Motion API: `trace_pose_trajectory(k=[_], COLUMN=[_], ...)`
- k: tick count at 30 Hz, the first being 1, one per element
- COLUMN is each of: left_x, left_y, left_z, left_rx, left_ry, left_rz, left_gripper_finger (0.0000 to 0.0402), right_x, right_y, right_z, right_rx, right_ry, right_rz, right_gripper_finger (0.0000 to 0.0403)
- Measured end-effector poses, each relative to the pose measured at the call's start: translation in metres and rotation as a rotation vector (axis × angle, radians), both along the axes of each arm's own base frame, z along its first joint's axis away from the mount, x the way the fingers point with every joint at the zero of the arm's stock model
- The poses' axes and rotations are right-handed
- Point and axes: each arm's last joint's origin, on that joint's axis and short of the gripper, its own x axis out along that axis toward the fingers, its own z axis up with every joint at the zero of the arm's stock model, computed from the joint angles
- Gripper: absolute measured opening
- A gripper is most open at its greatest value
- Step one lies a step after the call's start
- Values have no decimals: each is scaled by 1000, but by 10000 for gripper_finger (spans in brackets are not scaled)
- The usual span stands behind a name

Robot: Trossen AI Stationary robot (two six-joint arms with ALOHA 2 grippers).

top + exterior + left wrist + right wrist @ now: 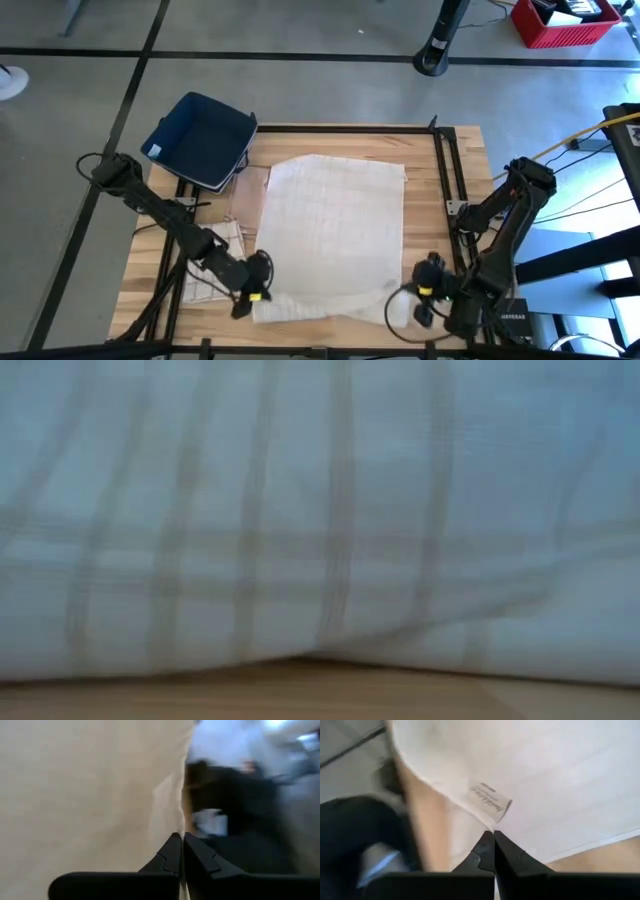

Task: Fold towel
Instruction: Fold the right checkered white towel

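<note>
The bench (455, 200) is carrying a pale checked towel (335, 225) that is spread across its middle with its near edge held up in the air, reaching from near the far edge down to the near edge; no fold is showing in it yet, so the whole folding job looks to be still ahead, with only the pickup of the near corners done. A dark blue bin (200, 138) is sitting tilted at the far left corner, just beside the towel, and another checked cloth (215, 260) is lying at the left edge under the left arm. The 2 arms are both reaching to the near edge. The left claw (255, 288) is sitting at the towel's near left corner with its fingers (172, 852) pressed together on the cloth's edge. The right claw (428, 292) is sitting at the near right corner, its fingers (487, 847) likewise closed, pinching the hem just beside the sewn label (490, 802). A likely next step is letting go of both corners.
</note>
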Motion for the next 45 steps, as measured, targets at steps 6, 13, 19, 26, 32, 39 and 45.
trace_pose_trajectory(k=[6, 13, 19, 26, 32, 39, 45], left_x=[1, 2, 8, 10, 27, 37, 22], left_y=[37, 70, 88, 114, 136, 217, 295], left_z=[-17, -23, -28, -37, -11, -2, -2], left_rx=[363, 680, 749, 790, 860, 796, 669], left_ry=[94, 136, 136, 205, 170, 211, 235], left_rz=[204, 373, 364, 415, 410, 621, 838], left_gripper_finger=[1, 1, 2, 69, 142, 166, 158], right_x=[11, 17, 17, 25, 40, 65, 75], right_y=[-34, -65, -87, -106, -111, -130, -155], right_z=[-14, -58, -85, -89, -61, -64, -105], right_rx=[-228, -276, -289, -260, -398, -585, -414], right_ry=[43, 159, 235, 372, 375, 168, 88], right_rz=[-125, -216, -284, -324, -213, -239, -246], right_gripper_finger=[0, 4, 23, 106, 174, 194, 184])
